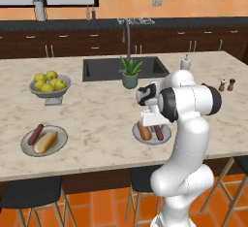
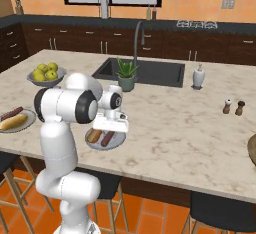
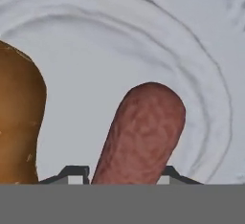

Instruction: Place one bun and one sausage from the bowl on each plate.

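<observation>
Counter [image 1: 97,109] far plate [image 1: 43,141]; close-up: hand [image 3: 125,173] straddling sausage [image 3: 141,134].

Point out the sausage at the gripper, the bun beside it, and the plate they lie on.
sausage [image 3: 143,132], hand view, middle of its rounded end.
bun [image 3: 19,117], hand view, its brown side.
plate [image 3: 210,103], hand view, raised rim on the right.
</observation>
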